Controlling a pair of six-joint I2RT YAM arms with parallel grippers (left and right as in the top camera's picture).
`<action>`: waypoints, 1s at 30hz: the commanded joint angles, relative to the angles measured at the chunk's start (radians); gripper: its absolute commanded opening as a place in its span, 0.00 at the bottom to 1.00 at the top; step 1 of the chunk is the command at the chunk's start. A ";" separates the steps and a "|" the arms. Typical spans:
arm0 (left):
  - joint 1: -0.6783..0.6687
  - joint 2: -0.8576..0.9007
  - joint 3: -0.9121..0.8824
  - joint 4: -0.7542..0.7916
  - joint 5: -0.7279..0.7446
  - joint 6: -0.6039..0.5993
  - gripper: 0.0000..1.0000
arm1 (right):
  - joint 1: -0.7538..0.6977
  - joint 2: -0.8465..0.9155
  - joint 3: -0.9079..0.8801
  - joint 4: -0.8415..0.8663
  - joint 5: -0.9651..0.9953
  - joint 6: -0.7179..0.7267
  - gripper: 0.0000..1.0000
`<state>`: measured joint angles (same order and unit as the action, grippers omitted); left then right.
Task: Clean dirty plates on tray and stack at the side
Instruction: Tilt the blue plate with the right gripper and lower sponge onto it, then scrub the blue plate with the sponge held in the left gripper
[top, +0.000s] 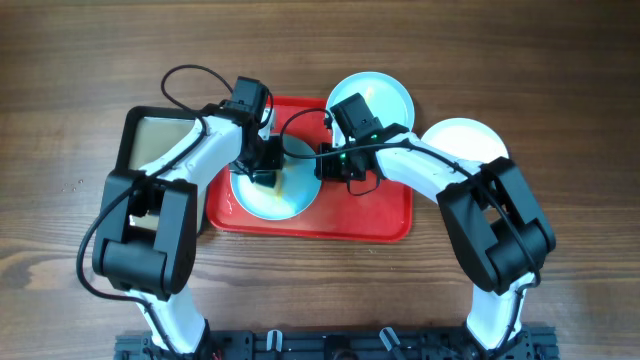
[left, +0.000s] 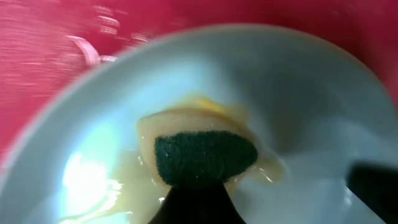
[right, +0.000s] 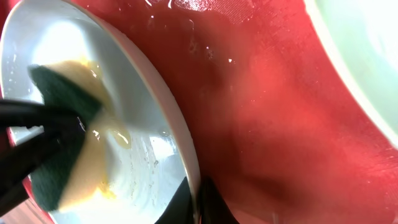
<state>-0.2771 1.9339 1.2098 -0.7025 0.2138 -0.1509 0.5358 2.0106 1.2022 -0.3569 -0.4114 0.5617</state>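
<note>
A pale blue plate (top: 275, 195) with yellowish smears lies on the red tray (top: 380, 215). My left gripper (top: 262, 172) is shut on a yellow sponge with a green scouring face (left: 205, 155) and presses it onto the plate's floor (left: 298, 112). My right gripper (top: 325, 165) is shut on that plate's right rim (right: 189, 168); the sponge also shows in the right wrist view (right: 62, 143). A second pale blue plate (top: 385, 95) overlaps the tray's far edge. A white plate (top: 465, 140) lies on the wood tabletop to the right.
A smaller black-rimmed tray with a beige floor (top: 150, 140) sits left of the red tray, under my left arm. The tray floor (right: 280, 124) is wet. Both arms cross over the red tray.
</note>
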 joint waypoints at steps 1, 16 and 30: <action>-0.046 0.082 -0.065 -0.026 0.387 0.175 0.04 | 0.002 0.012 0.008 0.016 -0.061 -0.012 0.04; -0.055 0.082 -0.065 -0.151 -0.674 -0.516 0.04 | 0.001 0.012 0.008 0.012 -0.053 -0.010 0.04; -0.156 0.082 -0.037 0.212 0.011 0.167 0.04 | 0.002 0.012 0.008 0.006 -0.049 -0.012 0.04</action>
<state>-0.3733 1.9461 1.1988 -0.4728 -0.1200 -0.1658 0.5171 2.0125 1.2068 -0.3470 -0.4438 0.5823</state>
